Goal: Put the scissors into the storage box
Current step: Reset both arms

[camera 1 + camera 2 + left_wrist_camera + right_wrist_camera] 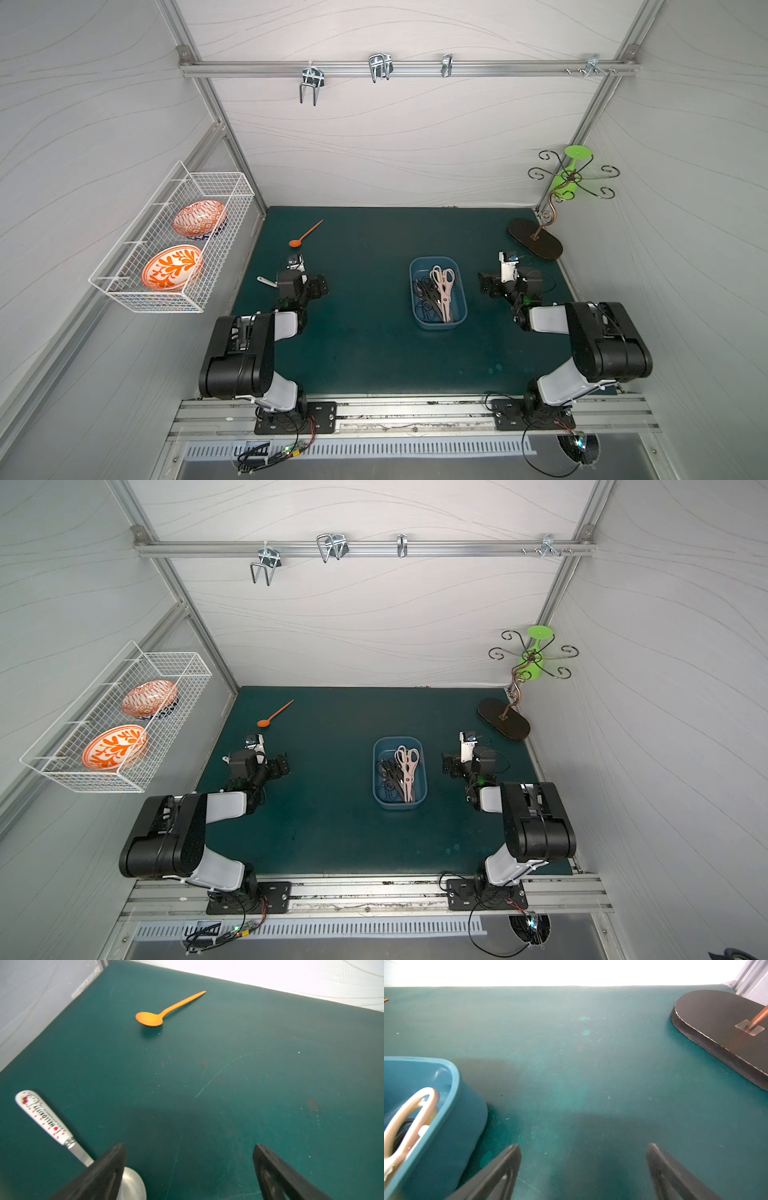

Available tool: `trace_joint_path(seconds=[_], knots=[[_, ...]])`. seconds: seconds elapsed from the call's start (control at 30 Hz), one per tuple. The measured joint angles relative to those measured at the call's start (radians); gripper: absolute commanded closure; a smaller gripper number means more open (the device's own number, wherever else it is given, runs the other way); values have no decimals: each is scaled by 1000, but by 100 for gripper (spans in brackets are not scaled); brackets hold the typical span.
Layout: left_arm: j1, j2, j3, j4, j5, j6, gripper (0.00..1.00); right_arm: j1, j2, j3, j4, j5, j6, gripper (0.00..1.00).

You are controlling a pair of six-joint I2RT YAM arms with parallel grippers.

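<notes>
- We saw left tool (189, 1147) & right tool (584, 1145) spread wide, empty.
- Scissors (442, 286) lay in storage box (439, 325); we judged them stiff, slick-bladed, best gripped nr pivot.

Green mat (374, 353) and the four things lying on it

An orange spoon (153, 1017) lies well ahead of the left gripper (189, 1147). A white-handled metal spoon (44, 1118) lies just beside that gripper, its bowl partly hidden under one finger. The blue storage box (454, 1084) sits just beside the right gripper (583, 1147), on the side toward the left arm. A dark oval base (716, 1018) lies ahead of the right gripper, toward the outer side.
</notes>
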Motion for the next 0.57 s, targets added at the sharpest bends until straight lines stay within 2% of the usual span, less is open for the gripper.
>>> trace_joint_path(seconds=[0.27,0.57], knots=[[-24,18,-19,80,-27,13,0,0,0,0,0,0,0,1],[-31,18,-19,88,-42,18,0,-1,0,0,0,-8,0,1]])
